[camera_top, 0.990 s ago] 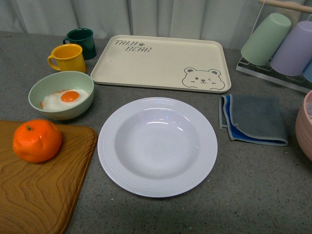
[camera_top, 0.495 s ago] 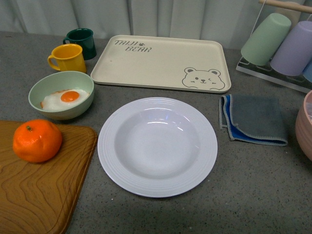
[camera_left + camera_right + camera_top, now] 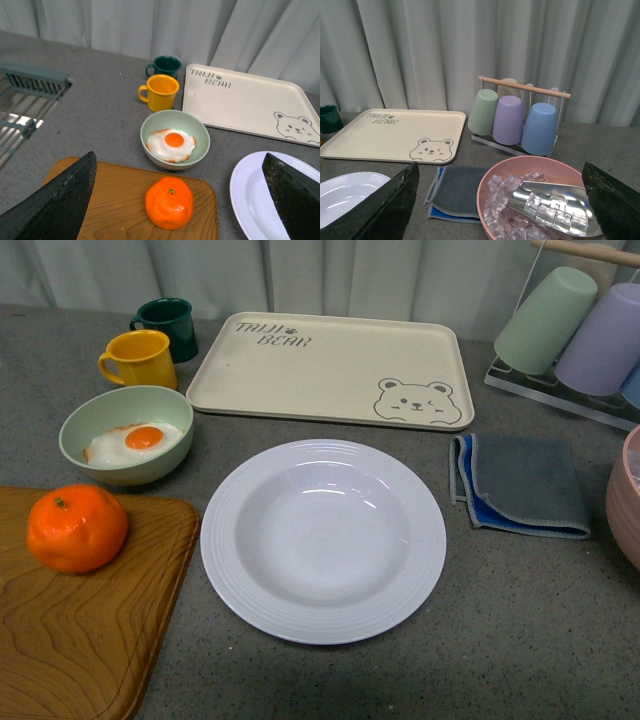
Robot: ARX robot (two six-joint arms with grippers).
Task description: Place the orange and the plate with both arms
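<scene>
The orange [image 3: 77, 528] rests on a wooden cutting board [image 3: 90, 640] at the front left. In the left wrist view the orange [image 3: 169, 202] lies ahead of my open left gripper [image 3: 182, 200], between its wide-spread fingers [image 3: 60, 200] and apart from both. The white ridged plate [image 3: 323, 540] sits empty in the middle of the table; its rim [image 3: 245, 200] shows beside the left gripper's other finger. My right gripper [image 3: 502, 205] hangs open above the table's right side, holding nothing, with the plate's edge [image 3: 345, 192] off to one side. Neither arm appears in the front view.
A beige bear tray [image 3: 330, 368] lies behind the plate. A green bowl with a fried egg [image 3: 126, 435], a yellow mug [image 3: 140, 358] and a dark green mug [image 3: 167, 325] stand at back left. A grey-blue cloth [image 3: 522, 485], a cup rack [image 3: 580, 335] and a pink bowl of ice with a scoop [image 3: 540, 200] are at the right.
</scene>
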